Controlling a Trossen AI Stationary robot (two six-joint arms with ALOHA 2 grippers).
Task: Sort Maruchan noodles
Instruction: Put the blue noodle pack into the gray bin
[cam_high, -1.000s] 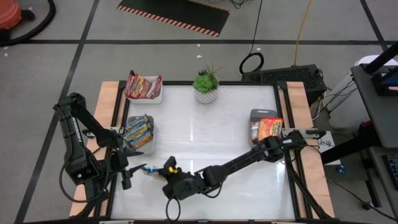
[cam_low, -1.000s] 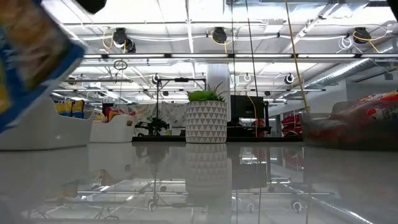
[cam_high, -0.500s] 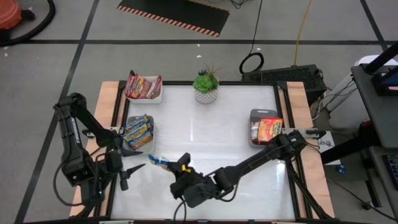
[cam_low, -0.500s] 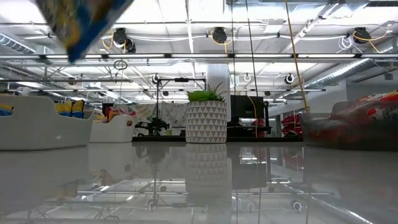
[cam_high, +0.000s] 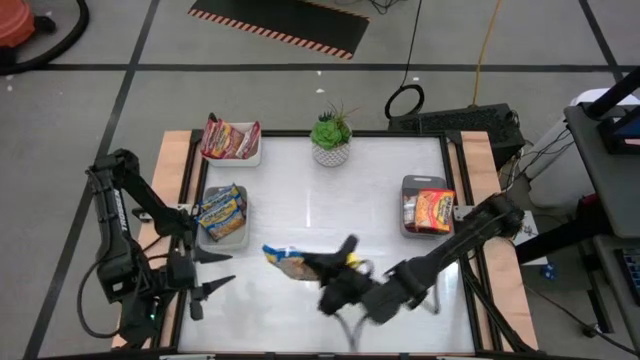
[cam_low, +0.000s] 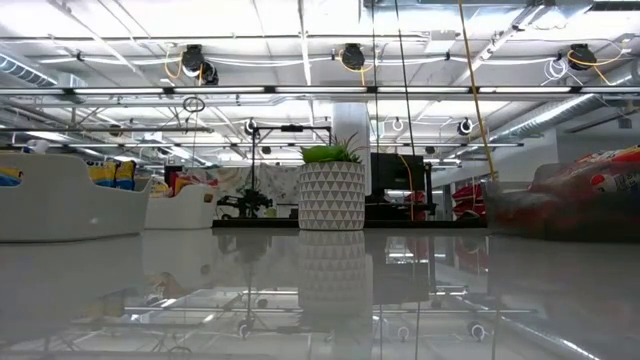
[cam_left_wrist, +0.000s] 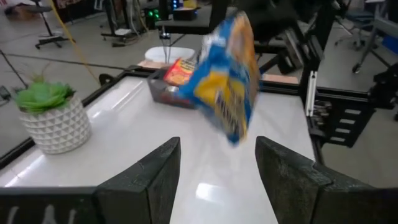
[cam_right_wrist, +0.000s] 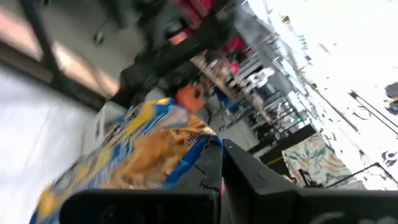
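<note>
A blue-and-yellow noodle packet (cam_high: 286, 259) is held pinched in the closed right gripper (cam_high: 318, 265), lifted clear of the white table (cam_high: 350, 200) near its front middle. Over the last second the packet has been carried from the front-left, just beside the left gripper (cam_high: 210, 272), toward the centre, and it has passed out of the low view. From this it is judged that the packet was picked up and is now being taken to a tray.

The left gripper is seen with its fingers (cam_left_wrist: 152, 171) parted and nothing between them, waiting at the front-left edge.

3 trays are already filled: blue-and-yellow packets in the left tray (cam_high: 223, 212), dark red ones in the far-left tray (cam_high: 231, 140), orange-red ones in the right tray (cam_high: 428, 208). The matching tray lies near the packet, to its left. The middle of the table is open; only the potted plant (cam_high: 331, 136) stands at the far edge, well apart.
</note>
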